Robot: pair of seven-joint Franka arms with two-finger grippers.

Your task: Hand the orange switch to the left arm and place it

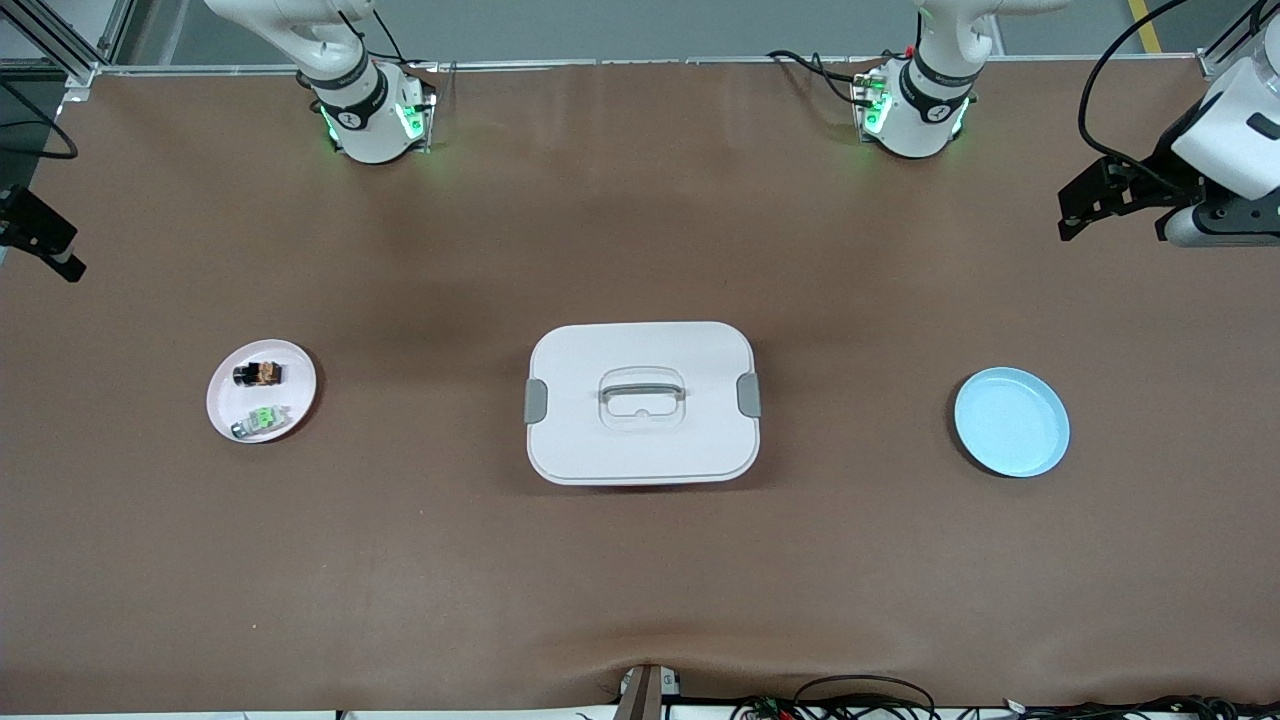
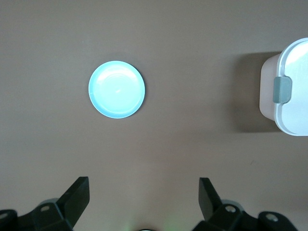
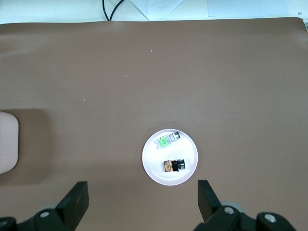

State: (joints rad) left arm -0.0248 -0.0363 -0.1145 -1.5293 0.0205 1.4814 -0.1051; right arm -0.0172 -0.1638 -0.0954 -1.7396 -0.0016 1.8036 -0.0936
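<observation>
The orange switch (image 1: 258,374) lies on a small white plate (image 1: 295,385) toward the right arm's end of the table. It also shows in the right wrist view (image 3: 174,165). The white box (image 1: 640,402) stands lidded at the table's middle. My right gripper (image 3: 143,188) is open and empty, held high above the table near the white plate (image 3: 154,166). It shows at the edge of the front view (image 1: 50,245). My left gripper (image 2: 144,185) is open and empty, high over the left arm's end of the table (image 1: 1080,210).
A green-and-clear component (image 1: 262,419) lies on the white plate beside the switch, nearer to the front camera. An empty light blue plate (image 1: 1011,421) sits toward the left arm's end. The left wrist view shows it (image 2: 117,89) and one latched end of the box (image 2: 288,94).
</observation>
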